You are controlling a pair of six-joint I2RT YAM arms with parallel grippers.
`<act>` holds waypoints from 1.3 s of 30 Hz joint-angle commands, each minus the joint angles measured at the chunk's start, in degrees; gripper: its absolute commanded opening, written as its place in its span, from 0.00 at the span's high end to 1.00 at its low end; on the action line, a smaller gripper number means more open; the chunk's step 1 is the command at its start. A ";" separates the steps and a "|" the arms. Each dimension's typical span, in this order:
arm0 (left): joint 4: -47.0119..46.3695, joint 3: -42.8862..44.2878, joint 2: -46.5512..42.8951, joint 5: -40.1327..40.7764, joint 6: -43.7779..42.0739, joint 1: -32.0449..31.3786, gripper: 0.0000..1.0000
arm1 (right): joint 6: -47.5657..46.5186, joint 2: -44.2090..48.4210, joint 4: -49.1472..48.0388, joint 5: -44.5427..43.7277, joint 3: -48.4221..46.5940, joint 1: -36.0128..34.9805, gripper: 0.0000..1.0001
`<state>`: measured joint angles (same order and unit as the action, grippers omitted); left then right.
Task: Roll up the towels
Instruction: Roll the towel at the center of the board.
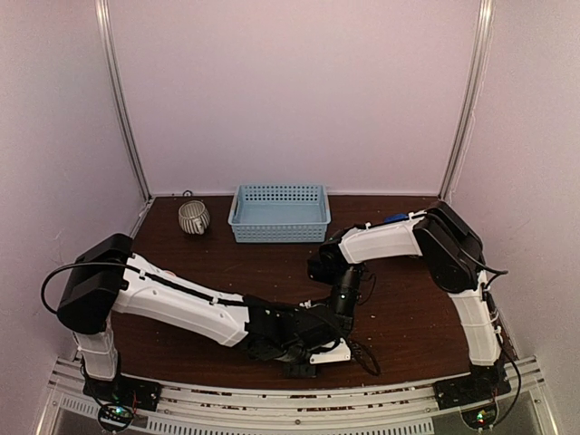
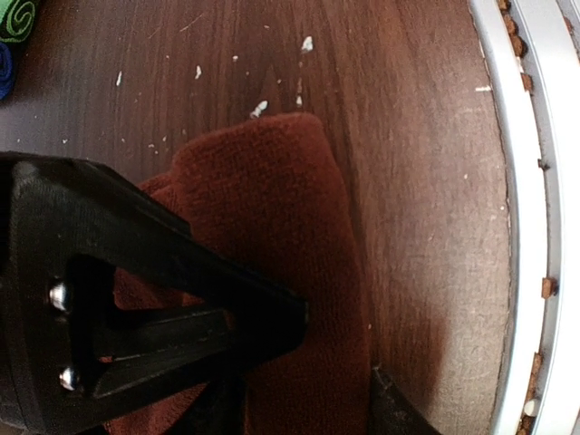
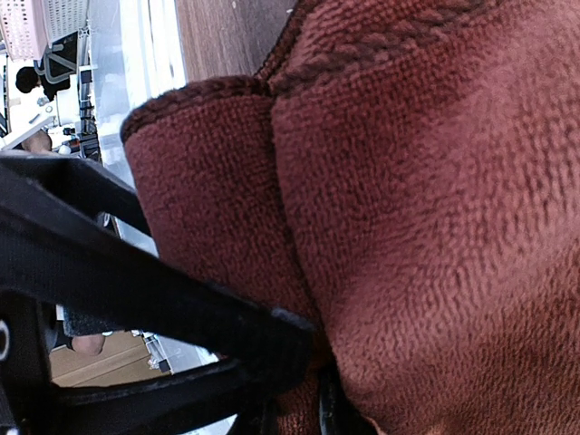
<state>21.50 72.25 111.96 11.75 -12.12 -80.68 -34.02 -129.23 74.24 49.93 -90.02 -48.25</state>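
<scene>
A rust-red towel lies partly rolled on the dark wooden table near the front edge. It fills the right wrist view as thick folds. My left gripper has its jaws on either side of the roll and is closing on it. My right gripper is shut on a fold of the same towel. In the top view both grippers, left and right, meet at the front centre and hide the towel. A green towel and a blue towel show at a corner; the blue one peeks from behind the right arm. The orange patterned towel is out of view.
A light blue lattice basket stands at the back centre, with a round patterned bowl to its left. The metal front rail runs close beside the towel. White crumbs dot the table.
</scene>
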 commanded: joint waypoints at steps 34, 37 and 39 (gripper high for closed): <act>1.28 3.24 5.59 -36.72 7.86 16.43 1.00 | 17.36 52.42 -30.45 -18.19 2.50 20.36 0.34; 0.98 3.98 7.67 -43.77 9.97 19.54 1.00 | 21.70 61.05 -40.78 -27.72 9.87 20.62 0.02; 1.54 4.59 9.26 -44.49 10.75 21.24 1.00 | 22.57 63.85 -43.48 -33.31 12.67 21.05 0.00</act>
<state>21.41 76.44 116.44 -25.21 -4.43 -62.41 -18.15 -68.58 45.78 29.98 -83.37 -28.18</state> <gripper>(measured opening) 0.100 0.966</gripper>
